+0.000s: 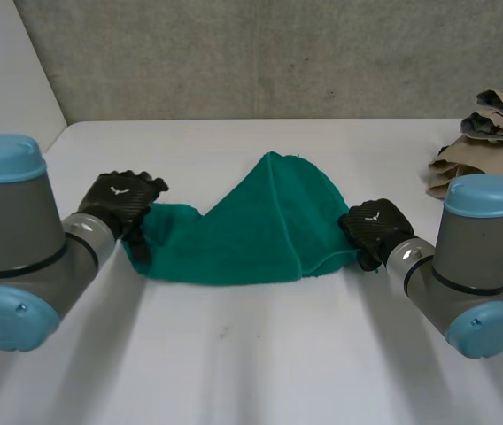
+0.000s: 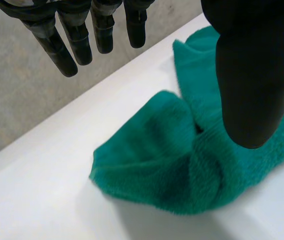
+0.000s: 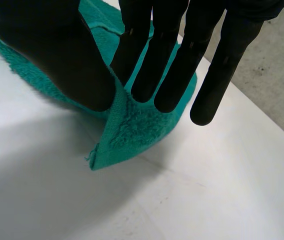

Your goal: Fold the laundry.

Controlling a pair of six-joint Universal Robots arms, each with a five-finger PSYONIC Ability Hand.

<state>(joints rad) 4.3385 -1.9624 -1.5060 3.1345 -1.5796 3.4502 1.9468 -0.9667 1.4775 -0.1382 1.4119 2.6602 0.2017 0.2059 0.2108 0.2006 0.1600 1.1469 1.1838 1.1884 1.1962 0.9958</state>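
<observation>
A green towel (image 1: pixel 251 232) lies across the middle of the white table (image 1: pixel 234 372), its right half raised into a peak. My left hand (image 1: pixel 120 200) hovers at the towel's bunched left end (image 2: pixel 157 160). In the left wrist view its fingers (image 2: pixel 74 42) are straight and spread away from the thumb, holding nothing. My right hand (image 1: pixel 374 227) is at the towel's right edge. There, in the right wrist view, straight fingers (image 3: pixel 164 60) pinch a corner of the towel (image 3: pixel 129 135) against the thumb, and the corner's tip hangs just above the table.
A heap of beige and patterned clothes (image 1: pixel 486 133) sits at the back right of the table. A grey wall (image 1: pixel 278 53) runs behind the table's far edge. Bare tabletop lies in front of the towel.
</observation>
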